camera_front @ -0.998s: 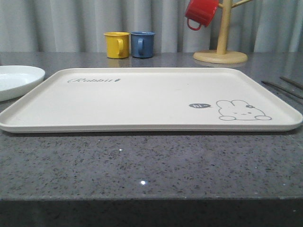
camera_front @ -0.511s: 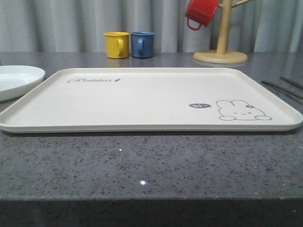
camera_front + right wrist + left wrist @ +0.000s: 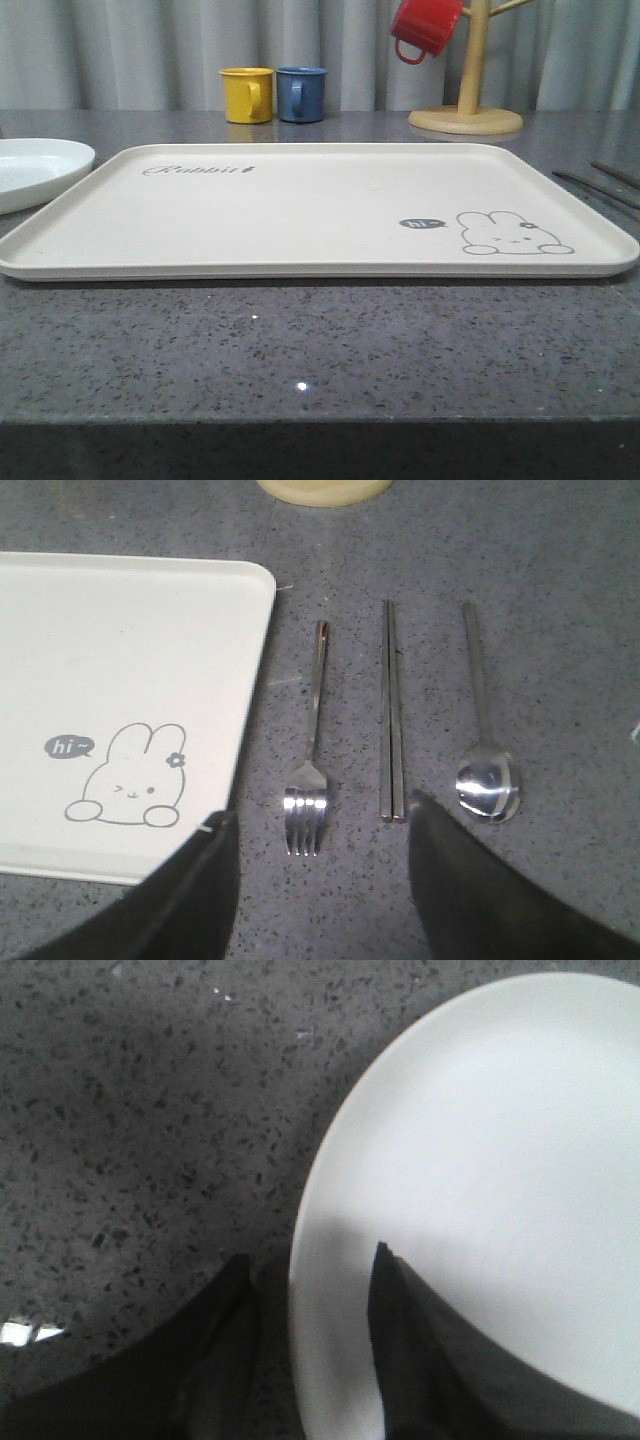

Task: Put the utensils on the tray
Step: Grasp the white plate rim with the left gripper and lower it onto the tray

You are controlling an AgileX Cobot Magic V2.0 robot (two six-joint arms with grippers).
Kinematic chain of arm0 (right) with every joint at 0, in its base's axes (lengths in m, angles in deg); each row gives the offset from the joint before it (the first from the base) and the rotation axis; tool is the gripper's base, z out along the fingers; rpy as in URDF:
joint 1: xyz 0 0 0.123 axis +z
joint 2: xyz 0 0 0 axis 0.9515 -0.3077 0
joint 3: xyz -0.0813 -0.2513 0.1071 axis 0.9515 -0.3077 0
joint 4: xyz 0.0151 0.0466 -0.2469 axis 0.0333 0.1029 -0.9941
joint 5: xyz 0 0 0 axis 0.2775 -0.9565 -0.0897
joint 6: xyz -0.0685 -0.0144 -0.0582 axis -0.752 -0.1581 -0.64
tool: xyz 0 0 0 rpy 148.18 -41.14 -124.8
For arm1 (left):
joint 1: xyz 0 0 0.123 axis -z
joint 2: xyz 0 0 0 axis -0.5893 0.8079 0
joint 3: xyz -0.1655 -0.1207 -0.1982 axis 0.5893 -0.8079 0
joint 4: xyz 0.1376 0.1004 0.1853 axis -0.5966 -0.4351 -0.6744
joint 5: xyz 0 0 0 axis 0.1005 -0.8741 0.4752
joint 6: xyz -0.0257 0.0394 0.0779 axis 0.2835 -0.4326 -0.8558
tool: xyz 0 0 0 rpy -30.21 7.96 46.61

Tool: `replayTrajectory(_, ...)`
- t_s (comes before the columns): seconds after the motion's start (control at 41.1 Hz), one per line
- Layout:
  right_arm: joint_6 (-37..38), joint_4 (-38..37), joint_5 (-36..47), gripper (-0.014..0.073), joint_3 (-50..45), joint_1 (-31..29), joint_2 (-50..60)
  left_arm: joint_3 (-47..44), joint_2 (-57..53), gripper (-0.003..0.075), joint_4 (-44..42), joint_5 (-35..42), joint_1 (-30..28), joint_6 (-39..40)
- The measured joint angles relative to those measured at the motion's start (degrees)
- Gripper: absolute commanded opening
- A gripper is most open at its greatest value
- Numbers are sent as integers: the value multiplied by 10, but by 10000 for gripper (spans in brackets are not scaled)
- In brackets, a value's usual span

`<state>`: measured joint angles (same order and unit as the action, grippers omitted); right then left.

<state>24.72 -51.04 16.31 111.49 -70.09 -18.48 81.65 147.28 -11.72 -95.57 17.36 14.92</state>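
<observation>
The tray (image 3: 300,205) lies bare on the grey table (image 3: 320,350), with the white plate (image 3: 35,170) just off its left end. The left gripper (image 3: 310,1290) hangs with fingers spread astride the plate's rim. Right of the tray lie fork (image 3: 312,750), chopsticks (image 3: 392,715) and spoon (image 3: 485,770), side by side, beneath the wide-open right gripper (image 3: 320,845)

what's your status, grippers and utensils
Left gripper open, straddling plate rim. Right gripper open above fork. Utensils on counter beside tray; nothing loaded, nothing blocking.
</observation>
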Motion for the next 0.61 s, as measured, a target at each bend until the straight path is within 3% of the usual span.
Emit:
replayTrajectory(0.316,0,0,0,415,0,0,0,2,0,-11,-8,-13,0,0)
replayTrajectory(0.609,0,0,0,415,0,0,0,56,-21,-18,-8,-52,0,-1)
